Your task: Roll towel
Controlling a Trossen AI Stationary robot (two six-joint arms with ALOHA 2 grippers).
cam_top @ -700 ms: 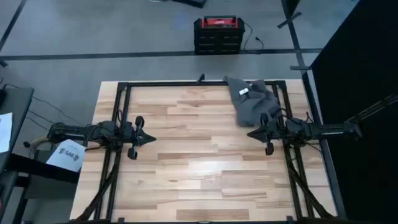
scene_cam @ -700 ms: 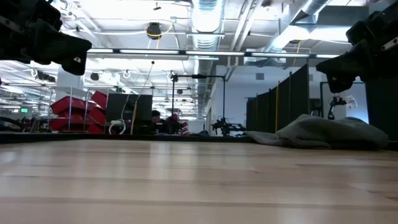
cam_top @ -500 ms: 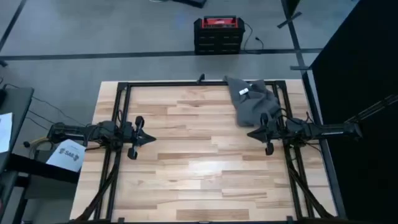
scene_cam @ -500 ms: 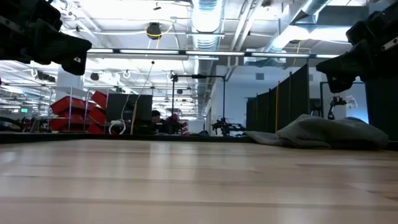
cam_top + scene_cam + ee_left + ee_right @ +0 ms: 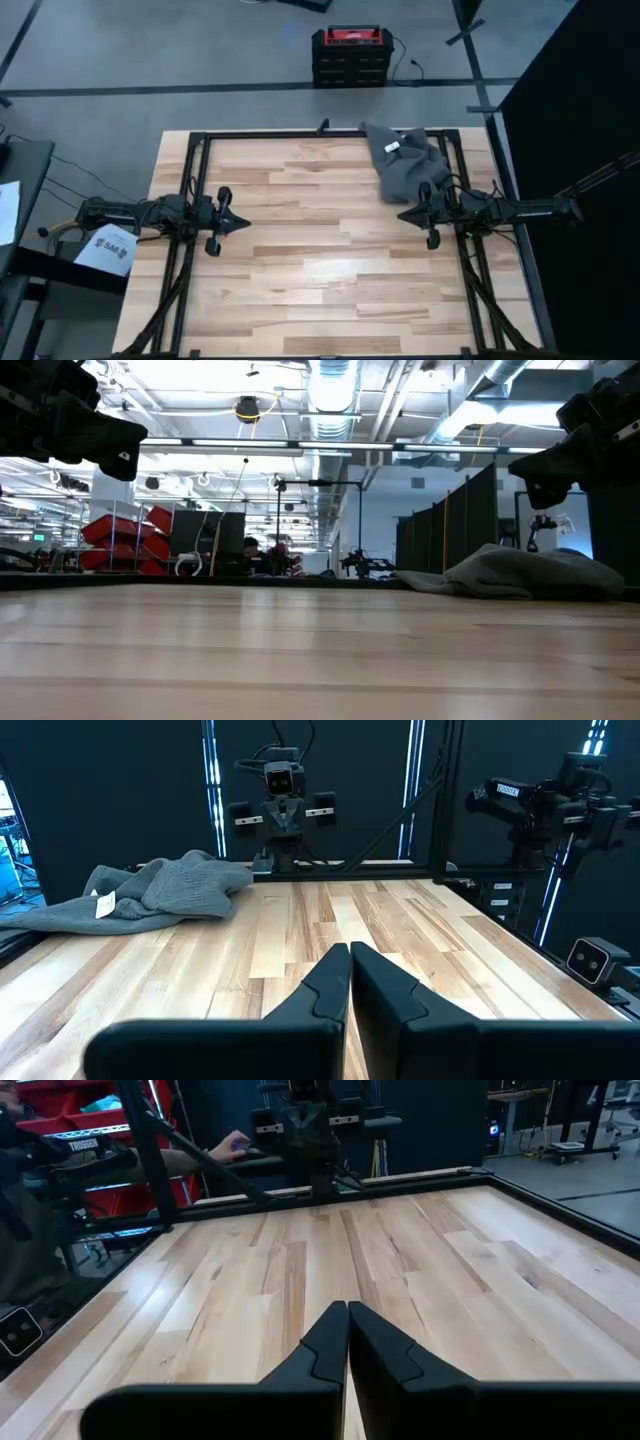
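Crumpled dark grey soft cloth towel (image 5: 404,163) lying in a loose heap at the far right corner of the pale wooden plank table (image 5: 320,270), unrolled, with one flap reaching the black metal frame rail (image 5: 260,134) along the far edge. Small white tag (image 5: 392,147) showing on the upper folds of the heap, toward its far side. Same heap appearing at the right of the low view (image 5: 520,572), resting on the tabletop, and in the left wrist view (image 5: 150,892), spread beside the far arm's base.

Left gripper (image 5: 240,224) hovering above the table's left side, about midway along its depth, pointing toward the centre, well apart from the towel; fingers (image 5: 325,990) pressed together, holding nothing. Right gripper (image 5: 404,214) hovering on the right side, just beside the near edge of the heap, pointing toward the centre; fingers (image 5: 325,1342) likewise pressed together and empty. Both arms facing each other across bare wood, raised clear of the surface in the low view.

Red and black stacked case (image 5: 351,55) standing on the floor beyond the far edge of the table.
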